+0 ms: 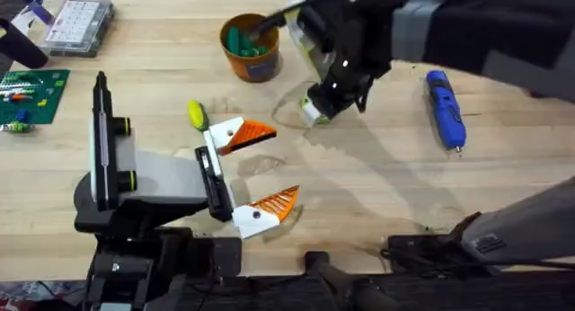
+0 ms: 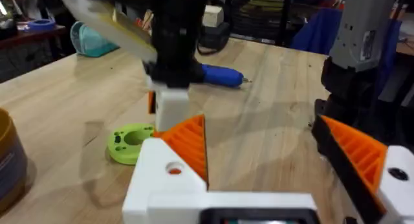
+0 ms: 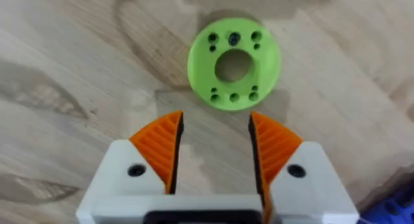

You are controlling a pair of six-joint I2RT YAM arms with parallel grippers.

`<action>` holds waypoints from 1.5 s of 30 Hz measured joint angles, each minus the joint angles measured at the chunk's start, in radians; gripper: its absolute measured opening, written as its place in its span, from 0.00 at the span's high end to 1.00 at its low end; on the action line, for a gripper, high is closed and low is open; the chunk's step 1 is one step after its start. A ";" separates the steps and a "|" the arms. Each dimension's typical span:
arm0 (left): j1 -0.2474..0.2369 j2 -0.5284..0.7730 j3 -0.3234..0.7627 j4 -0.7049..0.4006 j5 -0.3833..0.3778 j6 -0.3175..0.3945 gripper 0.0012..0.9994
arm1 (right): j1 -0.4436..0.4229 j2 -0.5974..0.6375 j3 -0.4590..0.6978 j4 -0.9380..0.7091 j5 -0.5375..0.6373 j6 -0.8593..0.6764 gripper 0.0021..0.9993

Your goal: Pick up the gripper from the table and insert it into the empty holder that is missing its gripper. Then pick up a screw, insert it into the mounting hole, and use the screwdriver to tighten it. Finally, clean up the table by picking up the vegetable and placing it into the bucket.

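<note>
Green ring (image 3: 234, 62): lies flat on the table (image 1: 377, 194), centre hole facing up, near the orange bucket (image 1: 250, 46). It may be the part the task calls the gripper, though that is only a guess.
Direction from right gripper (image 3: 213, 149): straight ahead of the fingertips and just beyond them in the right wrist view. The ring is not yet between the pads.
Long axis: none, since the ring is round. Any grip must span its rim or catch one edge.
Right gripper state: fingers spread, with nothing between them.
Nearer arm: the right one. In the overhead view it reaches in from the far right and hangs over the ring, pointing steeply down.
Left gripper (image 1: 278, 165): spread and empty, well up over the middle of the table, aimed toward the ring but well apart from it.
Screwdriver (image 1: 445, 109): lies flat to the right, clear of both grippers.
Next move, judged: a short advance and descent to bring the pads around the rim.
</note>
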 joint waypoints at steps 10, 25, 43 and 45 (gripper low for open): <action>0.000 0.000 0.000 0.000 0.000 0.000 0.01 | 0.000 -0.082 0.137 -0.118 -0.007 0.000 0.40; 0.000 0.000 0.000 -0.006 0.000 0.000 0.01 | 0.000 -0.544 0.033 -0.139 -0.007 0.050 0.40; 0.000 0.000 0.000 -0.006 0.000 0.000 0.01 | 0.000 -0.537 -0.014 -0.130 -0.042 0.072 0.40; 0.000 0.000 0.000 -0.006 0.000 0.000 0.01 | 0.000 -0.503 -0.012 -0.129 -0.042 0.074 0.40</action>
